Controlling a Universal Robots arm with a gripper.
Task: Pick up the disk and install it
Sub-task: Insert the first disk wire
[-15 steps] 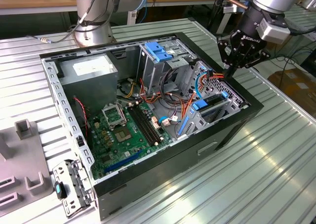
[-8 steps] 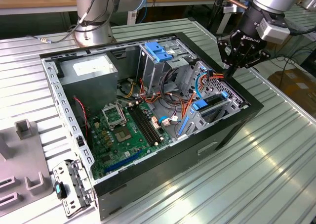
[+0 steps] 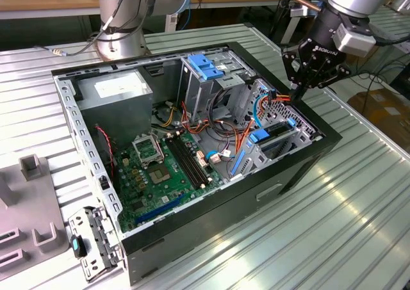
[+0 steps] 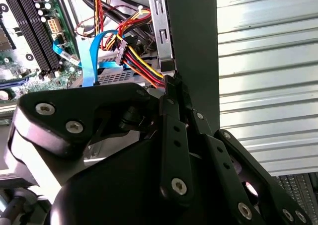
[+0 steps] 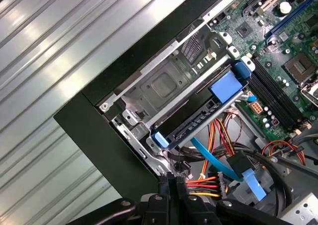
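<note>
Exterior view is showing the ribbed metal desk point(image 3: 359, 226) carrying an open computer case point(image 3: 192, 232) that is lying on its side, with the green motherboard point(image 3: 160, 175) facing up. Nearer the arm's base, the grey power supply point(image 3: 115, 91) is sitting in one corner of the case, and beside it the metal cage point(image 3: 211, 85) with a light-blue top latch is standing upright.

At the exterior view's right, the black tool point(image 3: 300, 88) is hanging over the case's corner by the drive bay point(image 3: 282, 133), its fingers point(image 4: 174, 130) closed on a bundle of red, yellow and black power wires point(image 4: 141, 68).

In the first wrist view the disk point(image 5: 198, 118) is sitting slotted into that bay, edge-on, blue rail tabs showing at both ends. A flat blue data cable point(image 5: 218, 165) is running just beside it, near the tool's tips.
</note>
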